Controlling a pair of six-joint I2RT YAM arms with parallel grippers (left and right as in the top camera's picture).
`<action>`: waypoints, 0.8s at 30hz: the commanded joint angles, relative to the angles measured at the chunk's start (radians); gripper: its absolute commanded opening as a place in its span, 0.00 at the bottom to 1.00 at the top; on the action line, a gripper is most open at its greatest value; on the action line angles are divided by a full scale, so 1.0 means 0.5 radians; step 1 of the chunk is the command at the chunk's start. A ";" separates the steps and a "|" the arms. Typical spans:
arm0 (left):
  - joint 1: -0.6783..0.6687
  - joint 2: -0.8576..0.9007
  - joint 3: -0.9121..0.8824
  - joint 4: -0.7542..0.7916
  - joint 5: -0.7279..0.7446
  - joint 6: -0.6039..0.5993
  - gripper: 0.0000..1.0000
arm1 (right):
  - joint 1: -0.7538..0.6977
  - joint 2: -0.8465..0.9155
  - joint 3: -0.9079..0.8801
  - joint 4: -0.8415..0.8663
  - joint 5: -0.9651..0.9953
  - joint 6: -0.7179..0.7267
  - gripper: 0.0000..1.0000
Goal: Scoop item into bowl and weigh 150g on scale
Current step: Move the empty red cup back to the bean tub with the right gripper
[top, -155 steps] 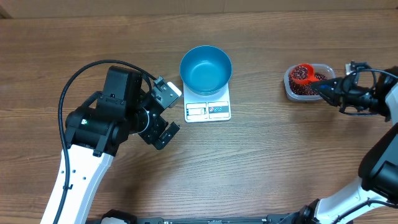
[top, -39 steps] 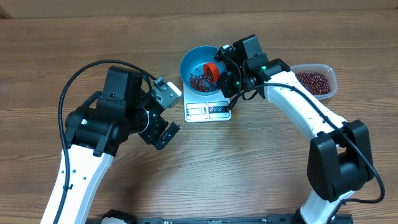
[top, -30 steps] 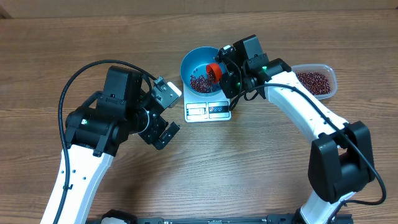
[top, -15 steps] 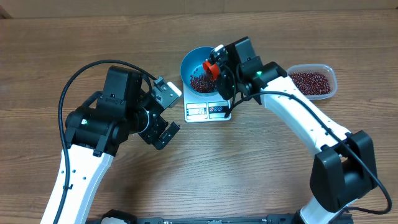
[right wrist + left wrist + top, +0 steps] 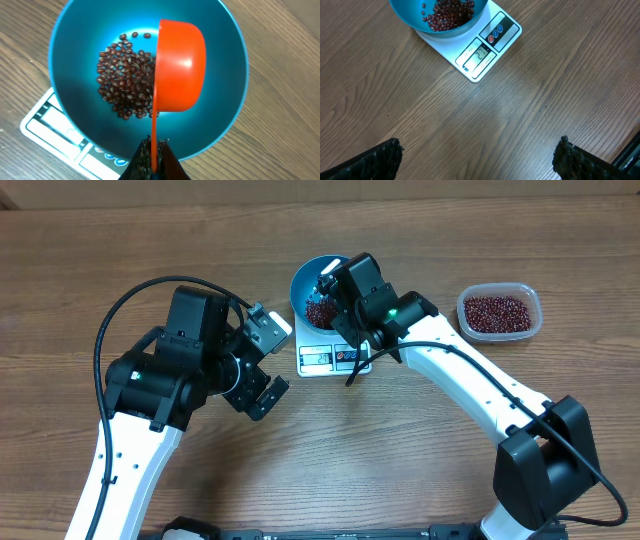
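The blue bowl (image 5: 302,280) stands on the white scale (image 5: 334,359). A heap of dark red beans (image 5: 126,80) lies inside the bowl (image 5: 70,55). My right gripper (image 5: 154,156) hangs over the bowl, shut on the thin handle of an orange scoop (image 5: 181,70). The scoop is rolled onto its side above the beans. In the overhead view the right gripper (image 5: 336,288) hides the scoop. My left gripper (image 5: 282,360) stays left of the scale, open and holding nothing. Its wrist view shows the bowl (image 5: 405,12), the scale (image 5: 485,47) and the left gripper (image 5: 477,160) over bare wood.
A clear plastic tub (image 5: 498,312) holding more beans sits on the table to the right of the scale. The right arm (image 5: 470,380) stretches from the front right across to the bowl. The table is brown wood.
The right wrist has moved left across the bowl and now covers the scoop from above. The left arm has not moved.
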 commanded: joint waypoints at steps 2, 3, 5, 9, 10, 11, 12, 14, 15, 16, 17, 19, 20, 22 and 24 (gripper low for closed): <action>0.004 0.004 0.047 0.008 0.010 -0.021 1.00 | 0.003 -0.105 0.072 0.018 0.089 -0.008 0.04; 0.004 0.004 0.047 0.008 0.010 -0.021 1.00 | 0.003 -0.115 0.072 0.018 0.089 -0.008 0.04; 0.003 0.004 0.047 0.008 0.010 -0.021 1.00 | 0.003 -0.137 0.072 0.029 0.089 -0.008 0.04; 0.004 0.004 0.047 0.008 0.010 -0.021 1.00 | 0.003 -0.221 0.072 0.046 0.089 0.024 0.04; 0.003 0.004 0.047 0.008 0.010 -0.020 1.00 | -0.002 -0.253 0.072 0.035 0.090 0.045 0.04; 0.004 0.004 0.047 0.008 0.010 -0.021 1.00 | -0.015 -0.295 0.072 0.011 0.089 0.059 0.04; 0.004 0.004 0.047 0.008 0.010 -0.021 1.00 | -0.032 -0.339 0.072 -0.014 0.089 0.067 0.04; 0.004 0.004 0.047 0.008 0.010 -0.021 1.00 | -0.093 -0.449 0.072 -0.092 0.092 0.076 0.04; 0.003 0.004 0.047 0.008 0.010 -0.021 1.00 | -0.130 -0.497 0.072 -0.134 0.098 0.074 0.04; 0.004 0.004 0.047 0.008 0.010 -0.020 1.00 | -0.166 -0.533 0.072 -0.171 0.117 0.074 0.04; 0.003 0.004 0.047 0.008 0.010 -0.020 1.00 | -0.223 -0.577 0.072 -0.237 0.172 0.074 0.04; 0.003 0.004 0.047 0.008 0.010 -0.020 1.00 | -0.313 -0.616 0.072 -0.360 0.289 0.074 0.04; 0.003 0.004 0.047 0.008 0.010 -0.021 1.00 | -0.359 -0.620 0.071 -0.428 0.349 0.075 0.04; 0.003 0.004 0.047 0.008 0.010 -0.020 1.00 | -0.459 -0.615 0.069 -0.572 0.429 0.075 0.04; 0.003 0.004 0.047 0.008 0.010 -0.020 0.99 | -0.552 -0.597 0.067 -0.680 0.440 0.076 0.04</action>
